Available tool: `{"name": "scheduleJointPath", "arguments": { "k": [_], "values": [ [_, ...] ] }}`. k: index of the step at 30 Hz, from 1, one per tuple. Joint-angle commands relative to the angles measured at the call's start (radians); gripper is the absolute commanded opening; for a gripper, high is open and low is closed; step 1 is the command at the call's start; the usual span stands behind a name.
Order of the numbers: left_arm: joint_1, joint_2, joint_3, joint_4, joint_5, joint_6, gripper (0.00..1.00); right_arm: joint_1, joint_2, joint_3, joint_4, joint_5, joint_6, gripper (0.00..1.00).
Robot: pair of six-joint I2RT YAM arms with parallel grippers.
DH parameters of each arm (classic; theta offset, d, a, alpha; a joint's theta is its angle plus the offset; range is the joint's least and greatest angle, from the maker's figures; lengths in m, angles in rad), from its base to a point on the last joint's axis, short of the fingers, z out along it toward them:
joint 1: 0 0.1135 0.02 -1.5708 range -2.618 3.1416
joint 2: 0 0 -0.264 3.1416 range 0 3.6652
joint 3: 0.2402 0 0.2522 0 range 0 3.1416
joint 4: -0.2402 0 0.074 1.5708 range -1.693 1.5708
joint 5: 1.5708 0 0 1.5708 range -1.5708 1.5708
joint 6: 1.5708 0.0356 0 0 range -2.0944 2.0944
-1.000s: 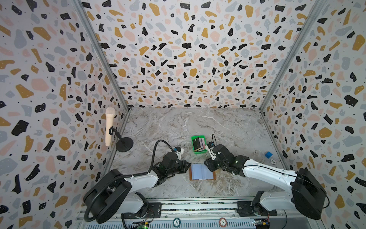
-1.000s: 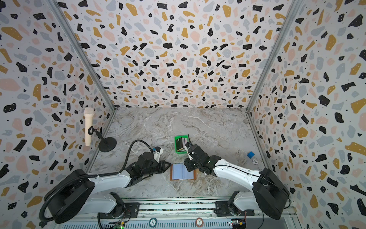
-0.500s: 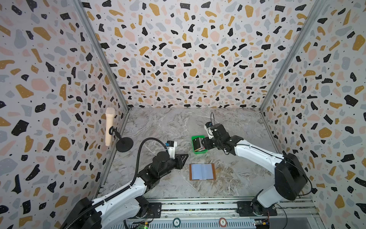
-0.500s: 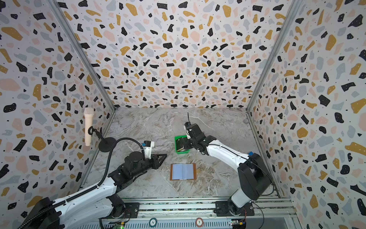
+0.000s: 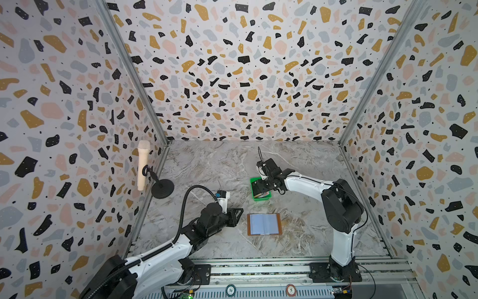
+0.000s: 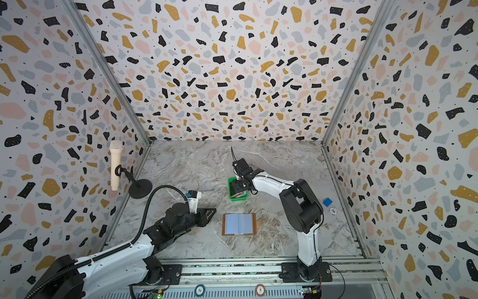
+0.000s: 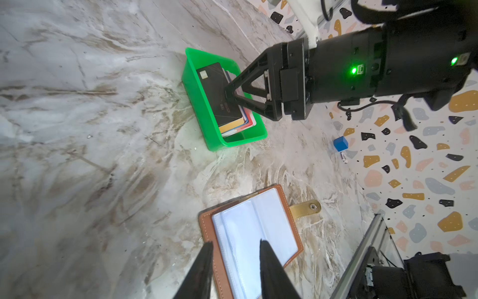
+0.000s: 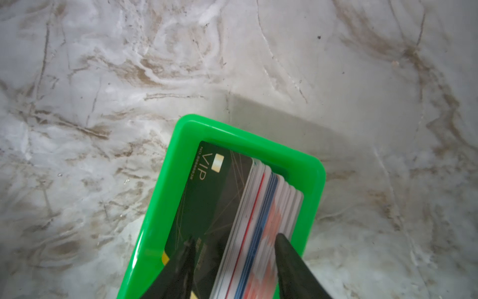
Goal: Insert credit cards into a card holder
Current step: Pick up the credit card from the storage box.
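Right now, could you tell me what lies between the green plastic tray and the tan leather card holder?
Only bare marble tabletop separates the green plastic tray from the tan leather card holder, in both top views.

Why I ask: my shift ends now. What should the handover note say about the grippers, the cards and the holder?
Left gripper: open, empty, beside the card holder.
Right gripper: down in the green tray, jaws apart astride the credit cards; whether it grips any is unclear.
Card holder: lying open and flat, visible sleeves empty.
Done: holder opened.
Left: no card shows in the holder yet, so lift one from the tray and start inserting.
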Motion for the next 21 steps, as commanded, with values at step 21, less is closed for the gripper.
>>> {"name": "scheduleJointPath", "arguments": {
  "k": [21],
  "values": [
    [0.121, 0.600, 0.340, 0.312, -0.006, -0.044, 0.36, 0.012, 0.073, 0.065, -0.065, 0.124, -0.071, 0.78]
  ]
}}
